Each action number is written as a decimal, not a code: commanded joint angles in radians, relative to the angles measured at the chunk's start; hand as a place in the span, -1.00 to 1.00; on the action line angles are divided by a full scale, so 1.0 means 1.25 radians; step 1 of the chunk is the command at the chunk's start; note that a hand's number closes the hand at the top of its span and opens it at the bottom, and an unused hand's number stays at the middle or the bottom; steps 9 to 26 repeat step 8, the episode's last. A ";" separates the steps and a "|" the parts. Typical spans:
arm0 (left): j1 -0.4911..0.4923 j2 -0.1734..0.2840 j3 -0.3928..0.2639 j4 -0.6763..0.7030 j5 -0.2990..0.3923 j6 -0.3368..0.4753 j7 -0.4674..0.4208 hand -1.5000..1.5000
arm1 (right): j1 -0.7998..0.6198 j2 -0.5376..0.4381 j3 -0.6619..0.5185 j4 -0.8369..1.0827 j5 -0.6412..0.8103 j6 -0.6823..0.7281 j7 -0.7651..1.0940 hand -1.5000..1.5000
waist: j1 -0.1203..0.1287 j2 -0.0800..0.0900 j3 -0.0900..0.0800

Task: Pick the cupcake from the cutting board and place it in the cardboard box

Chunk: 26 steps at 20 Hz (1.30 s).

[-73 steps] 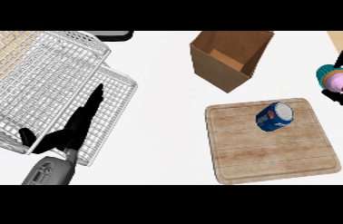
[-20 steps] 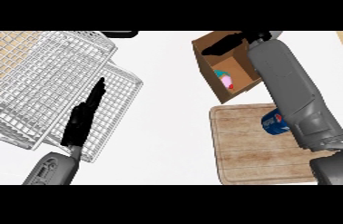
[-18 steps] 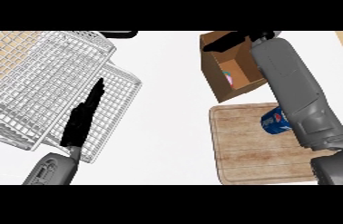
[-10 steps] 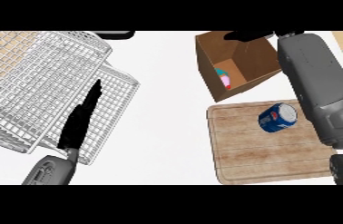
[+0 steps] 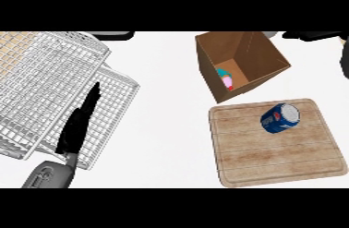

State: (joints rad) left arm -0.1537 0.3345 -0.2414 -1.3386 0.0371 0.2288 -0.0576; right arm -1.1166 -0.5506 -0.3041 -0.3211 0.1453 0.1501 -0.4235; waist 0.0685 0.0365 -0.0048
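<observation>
Cupcake (image 5: 226,78) sits inside the cardboard box (image 5: 254,51), down in the box's lower-left inner corner, teal and pink parts visible, rest hidden by the box wall. Box is open-topped and tilted, opening facing the camera.

Using the box as reference:
- Cutting board (image 5: 279,146) lies just below the box; the box's lower corner is at or just over the board's top edge, contact not clear.
- Blue soda can (image 5: 280,117) stands upright on the board, below and slightly right of the box, apart from it.
- Wire dish rack (image 5: 48,84) is well to the left of the box, across bare white counter (image 5: 167,130).
- Dark object (image 5: 112,35) at the top edge, left of the box, only partly in view.

Right hand (image 5: 313,35): only a dark sliver shows at the top edge, just right of the box's upper rim, with a bit of grey forearm (image 5: 344,61) at the right edge. Can't tell whether its fingers are straight or curled. It is outside the box, not touching the cupcake.

Left hand (image 5: 78,125): far left of the box, over the rack, fingers straight and together, holding nothing. Grey forearm comes in from the lower-left.
</observation>
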 commanded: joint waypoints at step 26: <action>-0.002 0.108 0.089 0.033 -0.038 0.048 0.037 0.00 | 0.078 -0.180 0.013 0.058 0.033 0.163 -0.103 -1.00 | 0.024 0.009 0.011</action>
